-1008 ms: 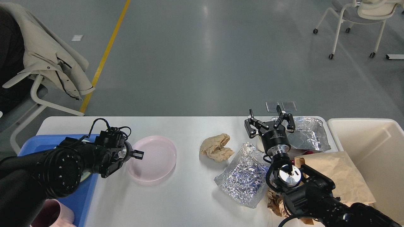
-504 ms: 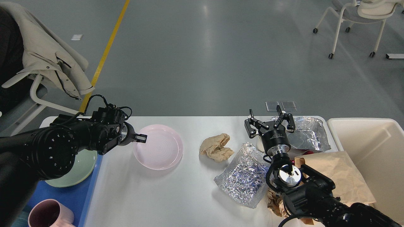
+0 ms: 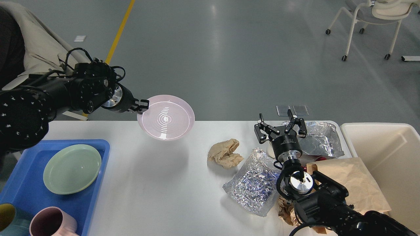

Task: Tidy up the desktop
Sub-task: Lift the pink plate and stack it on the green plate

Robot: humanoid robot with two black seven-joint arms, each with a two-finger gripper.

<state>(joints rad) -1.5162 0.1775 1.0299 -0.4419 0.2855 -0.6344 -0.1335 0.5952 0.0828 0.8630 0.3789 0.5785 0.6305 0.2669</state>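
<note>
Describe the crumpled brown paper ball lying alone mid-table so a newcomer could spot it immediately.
On the large white tabletop, look right of centre, just left of the crinkled silver foil bag. There sits the crumpled tan paper wad, resting alone on bare surface, unlike the flat brown paper bag near the cream plastic bin.

Desktop (image 3: 157, 190): plain white. Tray (image 3: 19, 193): blue. Plate (image 3: 72, 168) in tray: pale green. Raised plate (image 3: 165, 117): pale pink, concentric ring pattern. Mugs: one dusty pink (image 3: 52, 223), one yellow inside, teal outside (image 3: 8, 221). Crumpled paper (image 3: 225, 153): tan. Foil (image 3: 251, 185): silver, crinkled. Bag (image 3: 352, 183): brown. Bin (image 3: 387, 147): cream. Both arms: black.
</note>
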